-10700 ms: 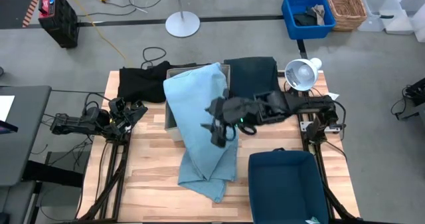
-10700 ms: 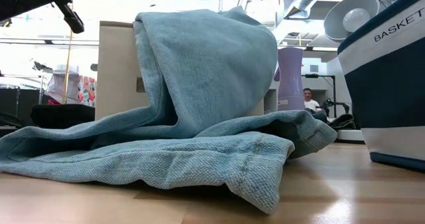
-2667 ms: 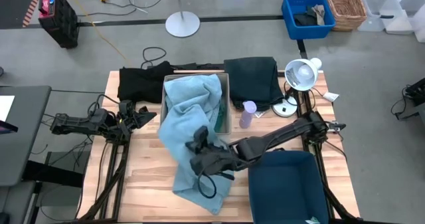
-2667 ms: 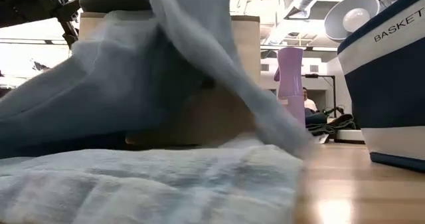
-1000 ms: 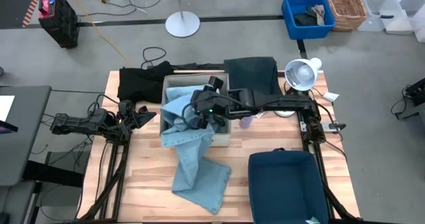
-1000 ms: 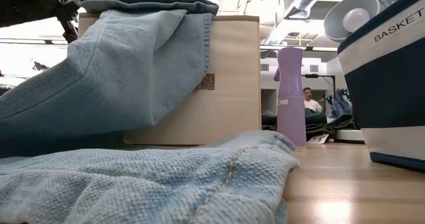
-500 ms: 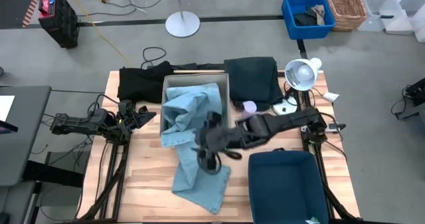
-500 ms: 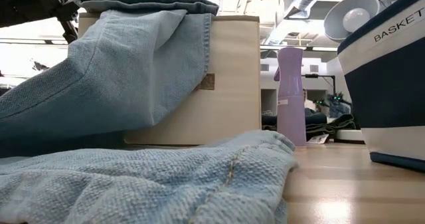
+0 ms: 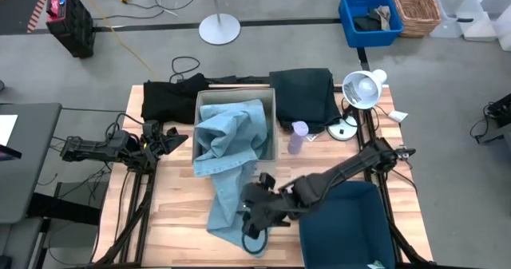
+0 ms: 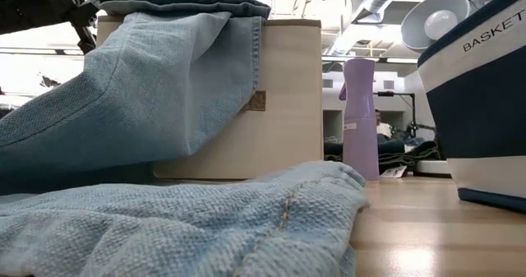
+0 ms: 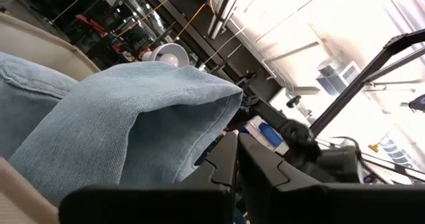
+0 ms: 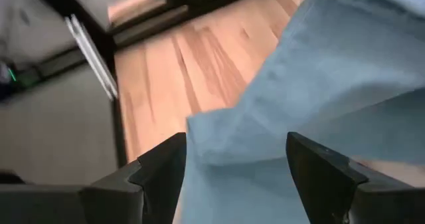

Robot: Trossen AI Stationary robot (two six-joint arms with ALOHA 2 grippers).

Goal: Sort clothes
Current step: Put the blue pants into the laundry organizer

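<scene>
The pale blue-grey garment point(image 9: 231, 153) hangs out of the beige box point(image 9: 271, 133), its end lying on the tabletop point(image 9: 176, 197) before the box. The right end effector point(image 9: 257, 215) is spread open above this end. The left end effector point(image 9: 169, 137) waits beside the box, clenched.

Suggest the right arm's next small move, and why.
Probably lower the open right gripper onto the pale blue-grey fabric garment and close. Half of it is in the beige square fabric box, the rest trails on the wooden table, and the gripper hovers over that tail.

Even overhead light, window glare in left wrist view, right wrist view w/ motion blur.
</scene>
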